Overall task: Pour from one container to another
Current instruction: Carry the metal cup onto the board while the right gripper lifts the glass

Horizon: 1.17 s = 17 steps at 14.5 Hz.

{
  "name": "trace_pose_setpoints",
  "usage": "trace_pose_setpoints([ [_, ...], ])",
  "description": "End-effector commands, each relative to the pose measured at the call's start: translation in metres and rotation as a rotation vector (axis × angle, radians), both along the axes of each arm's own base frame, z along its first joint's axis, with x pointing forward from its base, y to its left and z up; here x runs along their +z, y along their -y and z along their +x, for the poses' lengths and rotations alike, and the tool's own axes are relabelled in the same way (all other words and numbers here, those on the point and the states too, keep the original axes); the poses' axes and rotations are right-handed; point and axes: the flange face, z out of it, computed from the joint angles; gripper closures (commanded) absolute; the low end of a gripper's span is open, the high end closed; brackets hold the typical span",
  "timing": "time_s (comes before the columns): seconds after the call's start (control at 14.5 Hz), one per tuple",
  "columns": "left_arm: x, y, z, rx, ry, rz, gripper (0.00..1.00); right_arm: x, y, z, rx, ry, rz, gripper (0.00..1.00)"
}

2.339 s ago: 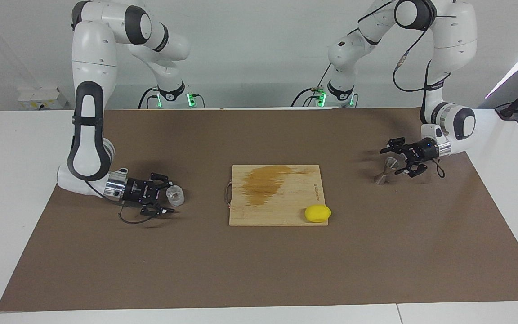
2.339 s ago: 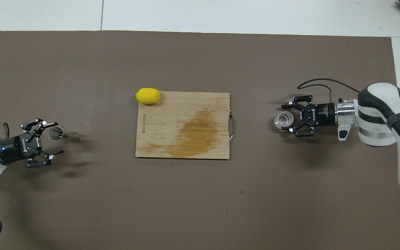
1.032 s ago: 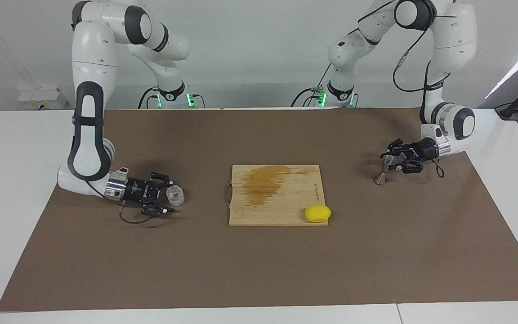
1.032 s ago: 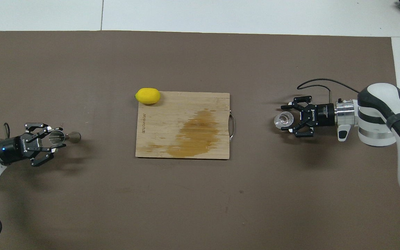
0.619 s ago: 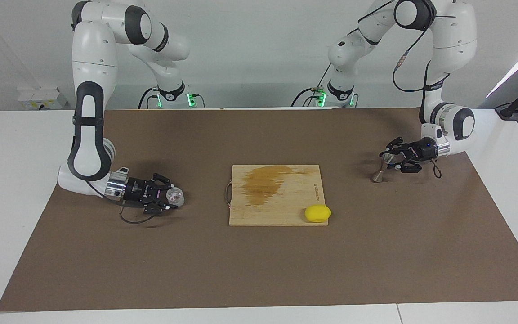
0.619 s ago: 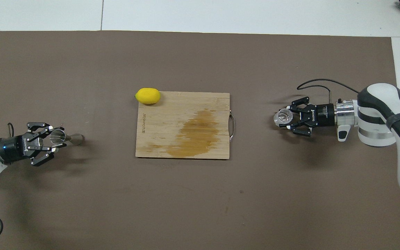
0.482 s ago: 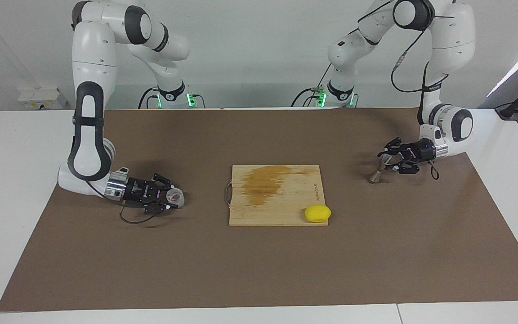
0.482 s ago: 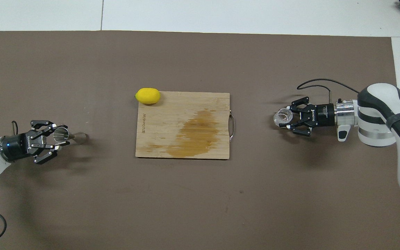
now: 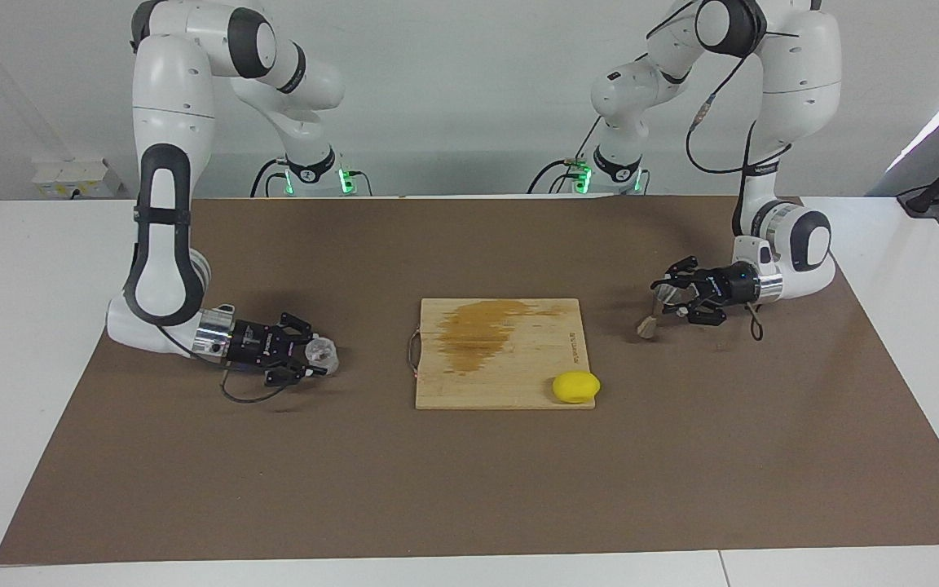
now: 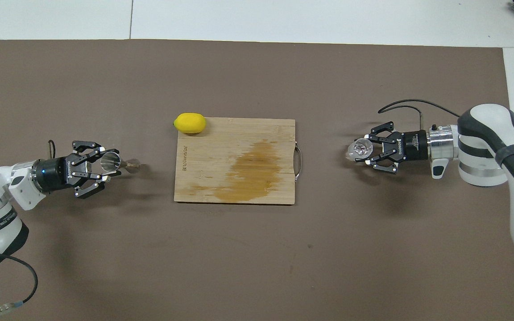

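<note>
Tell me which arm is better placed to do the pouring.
The right: its pincer is shut on the glass cup, the container to pour from. The left pincer grips the metal jigger that receives. Both sit at opposite ends of the table, so they must meet first.

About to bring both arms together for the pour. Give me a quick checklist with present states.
1. Right gripper shut on the glass cup: ok.
2. Left gripper shut on the jigger: ok.
3. Jigger upright to receive: not ok, it tilts.
4. Cup's contents: cannot tell.
5. Cutting board between the arms: lemon sits at the corner farthest from the robots, toward the left arm's end; the rest holds only a brown stain: ok.
6. Cup over the jigger: not ok, they are at separate ends of the table.
</note>
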Motion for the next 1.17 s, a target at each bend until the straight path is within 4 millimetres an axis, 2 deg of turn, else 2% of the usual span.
trace_pose_setpoints([
  [0.0, 0.014, 0.034, -0.004, 0.015, -0.013, 0.004, 0.57, 0.035, -0.015, -0.002, 0.079, 0.085, 0.011, 1.0],
  [0.21, 0.016, 0.077, -0.007, -0.005, -0.062, -0.017, 0.57, 0.08, -0.018, -0.005, 0.096, 0.099, -0.032, 1.0],
  [0.28, 0.02, 0.089, -0.01, 0.002, -0.064, -0.009, 0.57, 0.096, -0.028, -0.005, 0.097, 0.089, -0.038, 1.0],
  [0.34, 0.02, 0.101, -0.013, 0.006, -0.072, 0.005, 0.57, 0.108, -0.029, -0.006, 0.087, 0.074, -0.049, 1.0],
  [0.48, 0.023, 0.123, -0.014, 0.025, -0.074, 0.011, 0.57, 0.128, -0.031, -0.01, 0.11, 0.075, -0.081, 1.0],
  [0.62, 0.029, 0.148, -0.014, 0.043, -0.068, 0.017, 0.57, 0.145, -0.042, -0.015, 0.148, 0.08, -0.074, 1.0],
  [0.76, 0.033, 0.178, -0.014, 0.07, -0.073, 0.016, 0.57, 0.153, -0.044, -0.015, 0.119, 0.041, -0.079, 1.0],
  [0.96, 0.031, 0.228, -0.02, 0.112, -0.094, -0.001, 0.56, 0.157, -0.072, -0.014, 0.139, 0.034, -0.092, 1.0],
  [1.1, 0.028, 0.254, -0.025, 0.146, -0.083, 0.002, 0.55, 0.157, -0.084, -0.011, 0.123, 0.037, -0.115, 1.0],
])
